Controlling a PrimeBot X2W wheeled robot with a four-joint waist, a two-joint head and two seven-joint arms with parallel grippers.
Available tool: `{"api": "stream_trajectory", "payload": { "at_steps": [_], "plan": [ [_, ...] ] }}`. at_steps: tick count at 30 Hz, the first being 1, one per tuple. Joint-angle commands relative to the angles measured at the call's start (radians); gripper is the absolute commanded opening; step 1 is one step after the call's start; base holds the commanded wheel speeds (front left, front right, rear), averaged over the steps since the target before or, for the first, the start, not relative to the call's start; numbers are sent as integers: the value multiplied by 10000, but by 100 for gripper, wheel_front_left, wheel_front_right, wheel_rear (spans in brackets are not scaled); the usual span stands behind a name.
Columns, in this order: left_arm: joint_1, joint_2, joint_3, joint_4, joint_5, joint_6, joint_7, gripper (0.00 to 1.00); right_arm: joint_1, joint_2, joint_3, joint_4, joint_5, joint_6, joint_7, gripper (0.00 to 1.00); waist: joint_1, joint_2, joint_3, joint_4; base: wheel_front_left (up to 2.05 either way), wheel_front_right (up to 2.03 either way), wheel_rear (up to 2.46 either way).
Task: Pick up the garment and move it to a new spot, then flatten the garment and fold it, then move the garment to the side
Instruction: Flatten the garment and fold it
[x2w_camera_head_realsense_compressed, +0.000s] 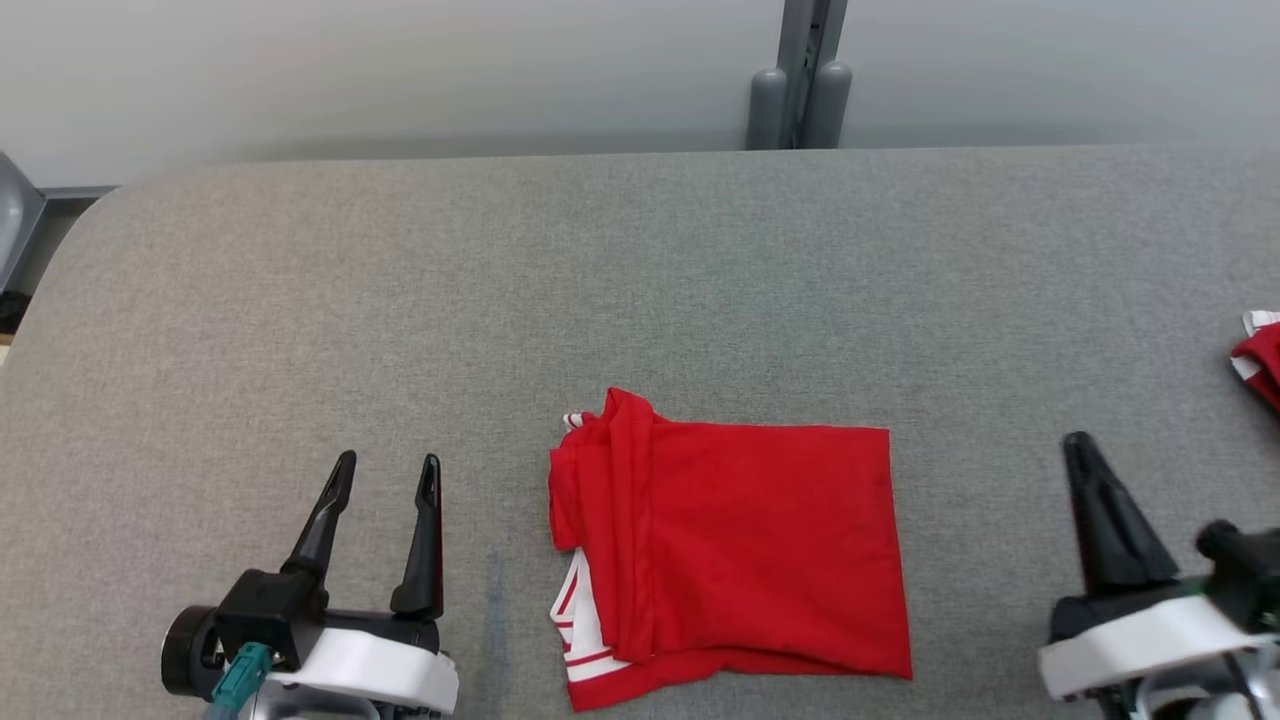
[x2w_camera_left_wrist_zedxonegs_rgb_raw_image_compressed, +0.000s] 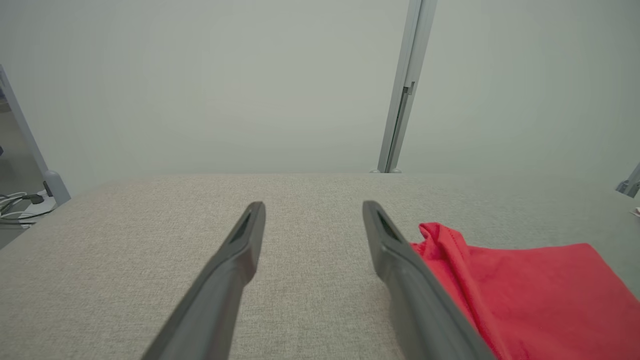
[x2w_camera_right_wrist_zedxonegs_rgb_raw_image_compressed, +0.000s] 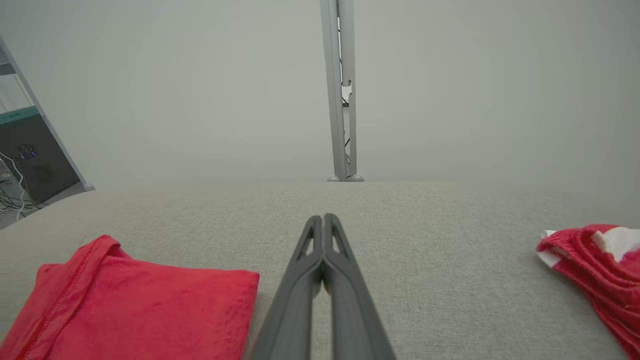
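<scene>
The red garment (x2w_camera_head_realsense_compressed: 740, 540) lies folded into a rough rectangle on the grey fabric-covered table (x2w_camera_head_realsense_compressed: 600, 260), near the front edge and between the two grippers. White striped trim shows along its left side.

Left gripper (x2w_camera_head_realsense_compressed: 388, 460): fingers spread apart, holding nothing, positioned near the garment's left side but not touching it.

Right gripper (x2w_camera_head_realsense_compressed: 1079, 445): fingers pressed together with nothing between them, positioned to the right, apart from the garment.

A second garment (x2w_camera_head_realsense_compressed: 1262, 360), red and white and bunched, lies at the table's right edge.
</scene>
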Motion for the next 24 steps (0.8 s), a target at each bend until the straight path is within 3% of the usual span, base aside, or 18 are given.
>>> {"api": "stream_trajectory", "payload": {
  "at_steps": [1,13,24],
  "plan": [
    [-184,70,19,-21,-31,47,-37,100,-264,-19,299,176,-36,1,59,0,0,0,68,70,0,0,0],
    [-475,-40,-108,113,-132,100,-131,100,-1948,399,3866,2836,726,1,-64,0,0,0,387,674,0,0,0],
    [-836,-193,-303,265,-213,122,-221,100,-3888,756,6013,5744,1720,1,-475,0,0,0,877,1112,0,0,0]
  ]
}}
